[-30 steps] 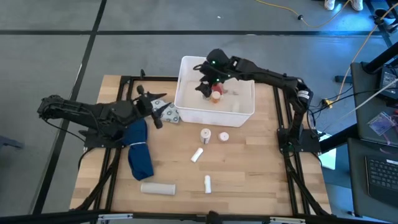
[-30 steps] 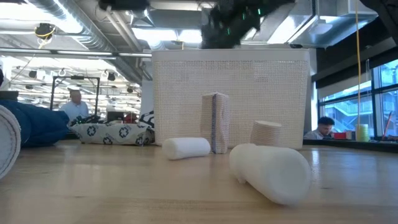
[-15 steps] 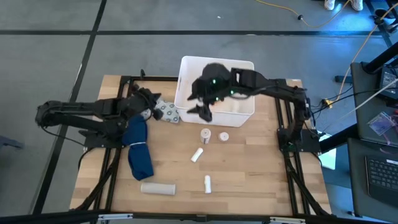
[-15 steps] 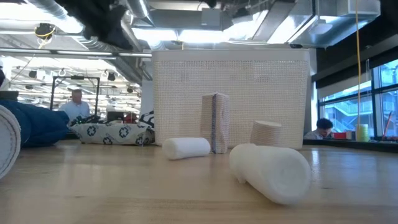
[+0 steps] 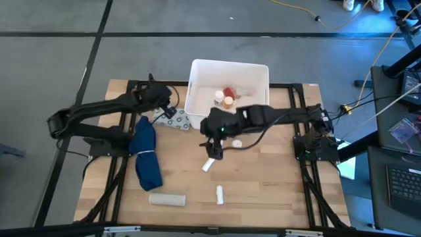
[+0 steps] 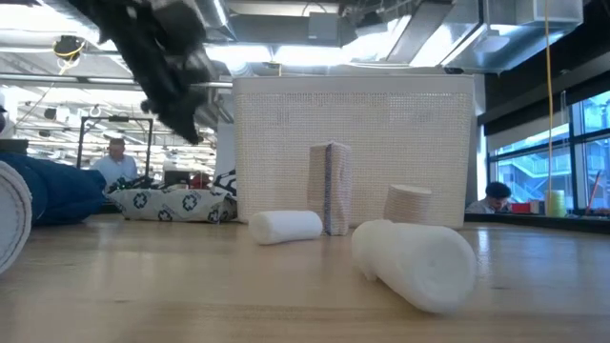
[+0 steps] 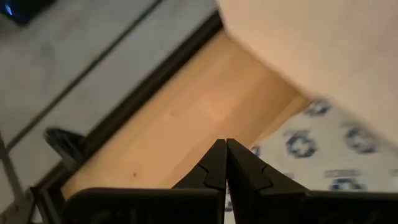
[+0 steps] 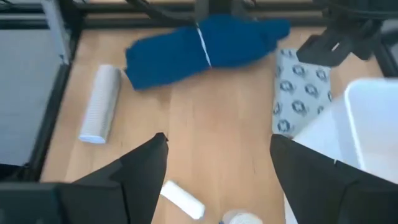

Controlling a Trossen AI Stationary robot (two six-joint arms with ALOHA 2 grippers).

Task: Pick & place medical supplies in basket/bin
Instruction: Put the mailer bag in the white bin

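High view: right gripper, fingers wide and empty, over a white tube; left gripper pressed together, empty.

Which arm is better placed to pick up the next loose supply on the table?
The right. Its open gripper hangs high above the small white roll in front of the bin. The left gripper is shut and sits by the grey dotted pack, away from the loose rolls.
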